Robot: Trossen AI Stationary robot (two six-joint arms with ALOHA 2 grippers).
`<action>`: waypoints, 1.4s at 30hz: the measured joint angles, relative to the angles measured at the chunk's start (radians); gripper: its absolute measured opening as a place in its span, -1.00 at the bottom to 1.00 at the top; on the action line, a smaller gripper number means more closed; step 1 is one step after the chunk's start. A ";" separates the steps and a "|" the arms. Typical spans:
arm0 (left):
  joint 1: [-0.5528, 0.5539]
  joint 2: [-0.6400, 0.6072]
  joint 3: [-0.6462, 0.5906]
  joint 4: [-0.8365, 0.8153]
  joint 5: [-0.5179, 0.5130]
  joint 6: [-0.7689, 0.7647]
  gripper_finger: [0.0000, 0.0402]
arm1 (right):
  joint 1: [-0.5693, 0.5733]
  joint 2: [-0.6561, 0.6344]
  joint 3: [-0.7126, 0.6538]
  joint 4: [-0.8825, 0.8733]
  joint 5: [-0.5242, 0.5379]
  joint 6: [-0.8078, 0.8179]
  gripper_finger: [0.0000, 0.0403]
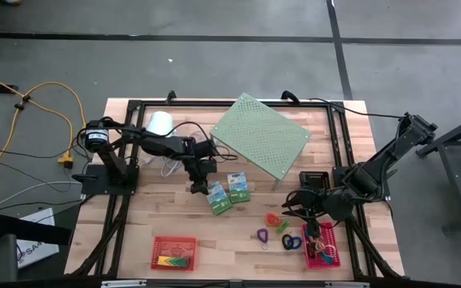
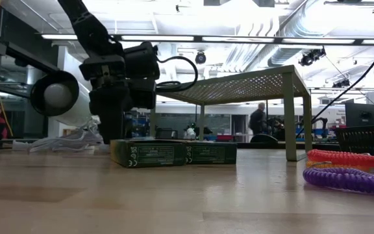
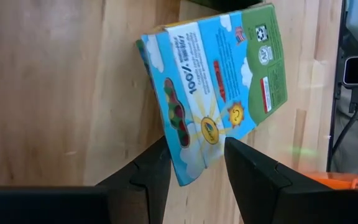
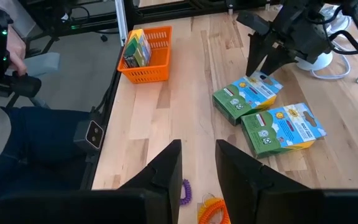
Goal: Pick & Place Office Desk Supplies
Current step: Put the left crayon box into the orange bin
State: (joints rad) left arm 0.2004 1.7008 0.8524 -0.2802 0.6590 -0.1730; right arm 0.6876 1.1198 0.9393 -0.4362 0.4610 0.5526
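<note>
The nearer green-white box point(image 3: 213, 87) is lying flat on the table point(image 1: 174, 216), its end edge sitting between my left fingers point(image 3: 253, 171), which are spread to either side of it and not pressing on it. My left gripper point(image 1: 199, 186) is standing at that box's corner. A second green-white box point(image 1: 238, 186) is lying just beyond the first, close alongside; I am counting two on the table.

My right gripper point(image 4: 197, 162) is hanging with its fingers parted and nothing between them, above purple point(image 4: 184, 191) and orange coil loops point(image 4: 213, 211) that the edge of the right wrist view is cutting off. From above those little coils and clips point(image 1: 277, 228) are too small to count surely.

I am counting three baskets: a red one point(image 1: 174, 252) holding some coloured item I cannot make out, a pink one point(image 1: 323, 246) partly hidden under my right arm, and a black one point(image 1: 314, 178) beside it.

The perforated shelf point(image 1: 261, 134) is standing past the boxes.
</note>
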 joint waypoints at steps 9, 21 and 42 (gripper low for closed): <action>0.008 0.000 0.000 -0.001 0.001 0.000 -0.28 | 0.000 0.000 0.000 0.000 0.000 0.000 -0.57; 0.000 0.000 0.000 -0.003 0.000 0.001 -0.41 | 0.000 0.000 0.000 0.000 0.000 0.000 -0.57; 0.000 -0.001 0.001 -0.003 0.026 0.008 -0.98 | 0.000 0.000 0.000 0.000 0.000 0.000 -0.57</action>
State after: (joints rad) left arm 0.2007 1.6999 0.8536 -0.2832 0.6848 -0.1650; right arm 0.6874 1.1199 0.9390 -0.4366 0.4610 0.5524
